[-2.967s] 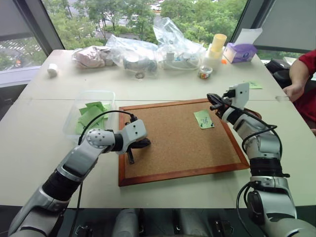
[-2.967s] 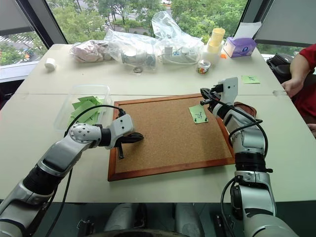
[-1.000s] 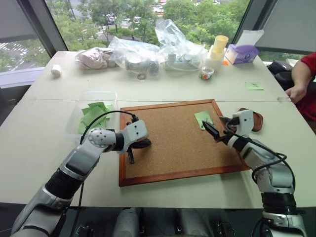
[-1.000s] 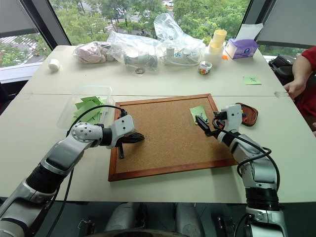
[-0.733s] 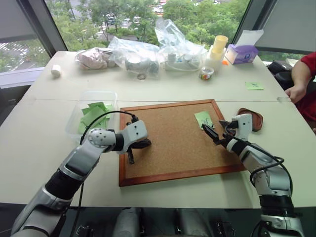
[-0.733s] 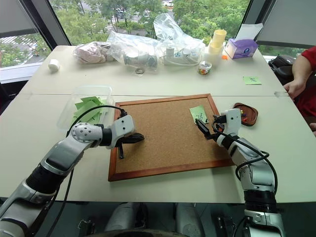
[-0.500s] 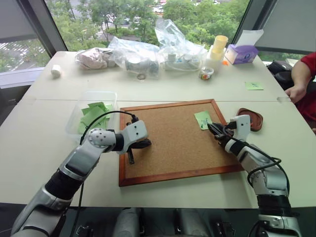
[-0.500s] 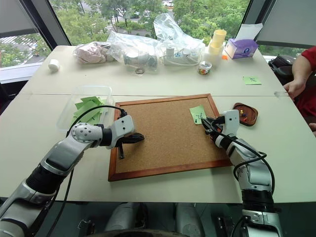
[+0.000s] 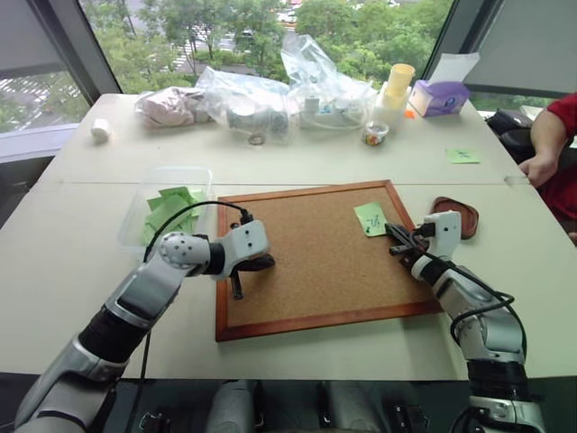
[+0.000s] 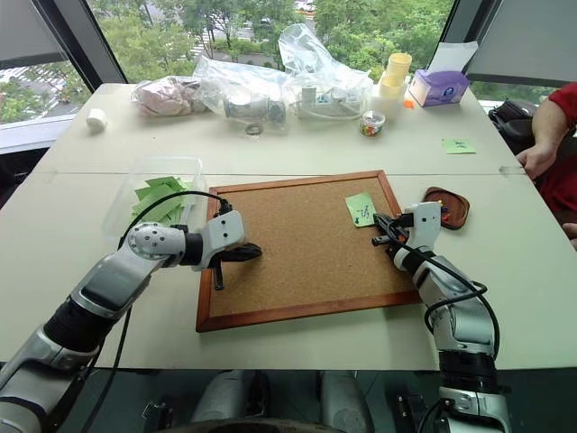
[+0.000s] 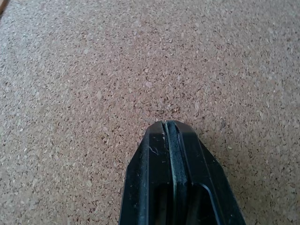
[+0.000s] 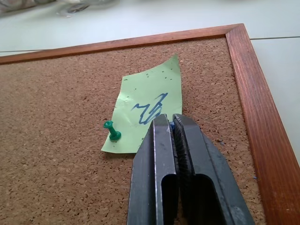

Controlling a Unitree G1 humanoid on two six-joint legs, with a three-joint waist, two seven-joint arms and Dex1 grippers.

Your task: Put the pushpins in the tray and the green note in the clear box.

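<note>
On the far left, the clear box (image 9: 171, 209) waits with green sheets inside. The left gripper (image 9: 256, 264) rests pinched together on the corkboard (image 9: 315, 257), idle. At the right, the right gripper (image 12: 169, 123) is clamped on a blue pushpin (image 12: 172, 124) at the green note (image 12: 149, 109); its wrist view also shows a green pushpin (image 12: 112, 131) standing. The tray (image 9: 455, 216) sits just right.

Head cameras look down across the worktop (image 9: 297, 158); both wrist cameras sit close over the shared corkboard (image 9: 315, 262), along their jaws.
</note>
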